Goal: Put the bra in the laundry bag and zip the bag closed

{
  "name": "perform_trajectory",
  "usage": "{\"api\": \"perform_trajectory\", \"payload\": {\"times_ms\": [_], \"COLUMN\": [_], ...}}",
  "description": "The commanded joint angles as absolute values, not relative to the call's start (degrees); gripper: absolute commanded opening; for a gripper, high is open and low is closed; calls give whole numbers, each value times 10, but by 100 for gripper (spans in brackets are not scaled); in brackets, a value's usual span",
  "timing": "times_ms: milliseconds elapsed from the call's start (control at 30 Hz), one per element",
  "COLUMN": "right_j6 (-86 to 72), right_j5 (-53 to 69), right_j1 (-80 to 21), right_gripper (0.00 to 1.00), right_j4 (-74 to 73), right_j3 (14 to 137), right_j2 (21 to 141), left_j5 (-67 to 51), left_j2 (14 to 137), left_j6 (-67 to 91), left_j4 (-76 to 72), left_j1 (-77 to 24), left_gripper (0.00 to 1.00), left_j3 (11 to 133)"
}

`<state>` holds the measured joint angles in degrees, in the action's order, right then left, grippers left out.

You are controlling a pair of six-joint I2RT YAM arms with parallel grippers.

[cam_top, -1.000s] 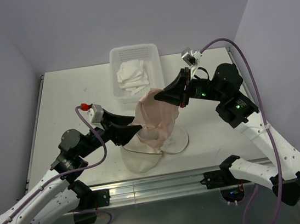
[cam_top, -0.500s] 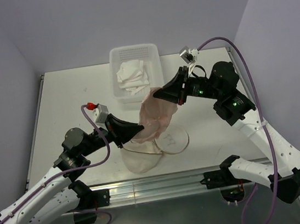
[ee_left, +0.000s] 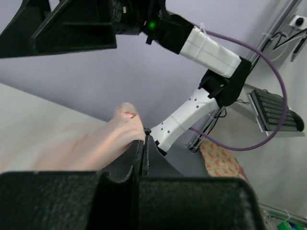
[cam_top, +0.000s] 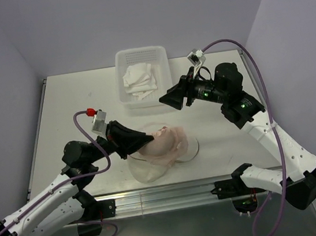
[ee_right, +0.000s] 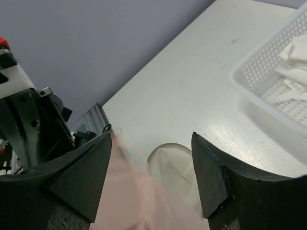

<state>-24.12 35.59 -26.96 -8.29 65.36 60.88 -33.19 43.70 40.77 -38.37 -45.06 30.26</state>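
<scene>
White table [cam_top: 69,106] under lilac walls carries a perforated white basket [cam_top: 162,59] at its far edge, with crumpled white garments [cam_top: 139,78] inside. Nearer than the basket, the laundry bag [cam_top: 167,143] lies slumped on the table, its round flap spread flat beside it. Whether it holds anything cannot be told. The left gripper [cam_top: 147,137] is clamped tight on a pinch of a pink garment. The right gripper [cam_top: 166,99] hangs between basket and bag, fingers wide apart, holding nothing.
</scene>
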Motion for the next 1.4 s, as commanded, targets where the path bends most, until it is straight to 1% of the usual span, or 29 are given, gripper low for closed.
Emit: {"api": "perform_trajectory", "payload": {"times_ms": [0, 133, 167, 233, 333, 367, 433, 467, 533, 600, 767, 900, 1000, 1100, 1133, 1200, 1233, 1300, 1333, 1367], "right_j6": [-227, -212, -207, -201, -203, -207, -209, -196, -166, -115, -60, -69, -67, -84, -92, -101, -101, -107, -111, -113], "right_j5": [325, 305, 301, 309, 429, 509, 547, 550, 534, 520, 456, 446, 459, 468, 470, 471, 469, 463, 462, 462], "right_j1": [-266, -266, -266, -265, -266, -267, -281, -288, -311, -331, -392, -399, -402, -403, -403, -404, -404, -404, -404, -404], "right_gripper": [75, 77, 79, 82, 83, 83, 84, 86, 88, 88, 89, 88, 83, 74, 65, 54, 44, 34, 25, 21], "right_j4": [-94, -98, -91, -37, 28, 48, 68, 69, 22, -43, -126, -100, -117, -86, -77, -83, -90, -86, -80, -79], "right_j3": [661, 638, 629, 591, 564, 562, 555, 556, 576, 593, 623, 606, 611, 595, 592, 598, 603, 602, 600, 600], "right_j2": [587, 539, 524, 479, 465, 470, 475, 478, 485, 498, 521, 514, 521, 519, 519, 529, 533, 538, 538, 539], "left_j5": [-359, -345, -345, -351, -355, -354, -357, -366, -369, -372, -378, -375, -370, -356, -358, -349, -343, -332, -330, -321], "left_j2": [460, 468, 469, 475, 476, 475, 474, 474, 472, 476, 477, 470, 465, 463, 462, 460, 459, 455, 454, 447], "left_j6": [479, 477, 474, 461, 461, 456, 446, 440, 431, 422, 403, 393, 394, 378, 378, 381, 379, 368, 364, 360], "left_j4": [-534, -542, -537, -511, -512, -509, -489, -472, -461, -449, -423, -400, -399, -368, -367, -369, -369, -351, -341, -334], "left_j1": [-453, -452, -452, -453, -453, -452, -452, -452, -453, -452, -453, -452, -452, -453, -453, -452, -452, -452, -452, -453], "left_gripper": [0, 0, 0, 0, 0, 0, 0, 0, 0, 0, 0, 0, 0, 0, 0, 0, 0, 0, 0, 0], "left_j3": [299, 299, 301, 310, 310, 311, 325, 330, 339, 348, 375, 387, 386, 391, 391, 386, 386, 391, 397, 397]}}
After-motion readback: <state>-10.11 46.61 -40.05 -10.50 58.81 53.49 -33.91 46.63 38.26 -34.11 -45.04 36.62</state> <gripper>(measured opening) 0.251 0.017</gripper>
